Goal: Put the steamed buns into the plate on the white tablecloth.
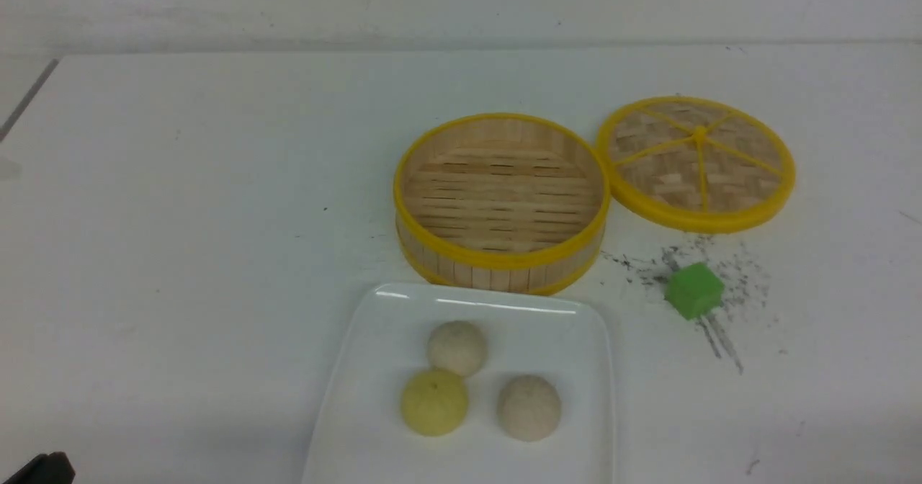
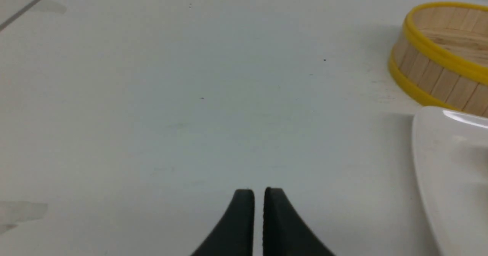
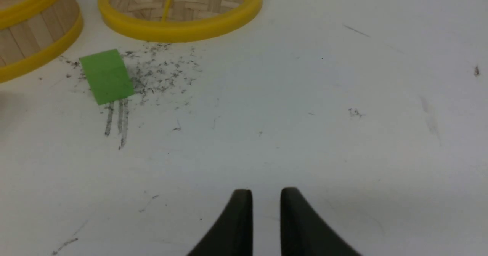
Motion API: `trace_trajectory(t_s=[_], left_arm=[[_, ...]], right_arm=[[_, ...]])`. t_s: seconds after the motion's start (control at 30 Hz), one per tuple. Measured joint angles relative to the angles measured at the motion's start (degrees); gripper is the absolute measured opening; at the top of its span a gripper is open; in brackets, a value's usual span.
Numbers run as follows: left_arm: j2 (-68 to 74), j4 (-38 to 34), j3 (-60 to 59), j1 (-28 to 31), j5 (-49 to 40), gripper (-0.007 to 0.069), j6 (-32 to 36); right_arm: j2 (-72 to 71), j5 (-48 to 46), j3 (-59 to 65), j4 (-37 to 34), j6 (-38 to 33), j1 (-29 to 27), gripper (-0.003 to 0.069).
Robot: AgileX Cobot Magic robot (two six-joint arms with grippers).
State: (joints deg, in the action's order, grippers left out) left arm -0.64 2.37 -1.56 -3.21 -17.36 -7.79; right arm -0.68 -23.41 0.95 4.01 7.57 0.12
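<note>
three steamed buns on plate, steamer behind, green cube beside

1. My plate is glossy white, glazed-looking.
2. The buns look matt and finely grainy.
3. The steamer has pale wood slats and smooth yellow rims.
4. Its lid is woven.
5. The tablecloth is matt and scuffed.

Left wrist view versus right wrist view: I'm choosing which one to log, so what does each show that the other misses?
Only the left wrist view shows the plate corner and the left gripper, nearly closed and empty. Only the right wrist view shows the woven lid, the green cube, dark scuff marks and the right gripper, slightly parted. Both show the steamer basket and the white tablecloth; neither shows buns.
</note>
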Motion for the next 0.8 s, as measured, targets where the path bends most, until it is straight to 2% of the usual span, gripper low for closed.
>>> trace_trajectory(t_s=[0.3,0.8], left_arm=[[-0.04,1.29,0.05,3.11,-3.78,0.0069,0.21],[-0.04,1.46,0.16,3.1,-4.08,0.0087,0.21]], right_arm=[[0.0,0.0,0.0,-0.03,0.0,0.0,0.0153],[0.0,0.0,0.0,-0.03,0.0,-0.14,0.0169]])
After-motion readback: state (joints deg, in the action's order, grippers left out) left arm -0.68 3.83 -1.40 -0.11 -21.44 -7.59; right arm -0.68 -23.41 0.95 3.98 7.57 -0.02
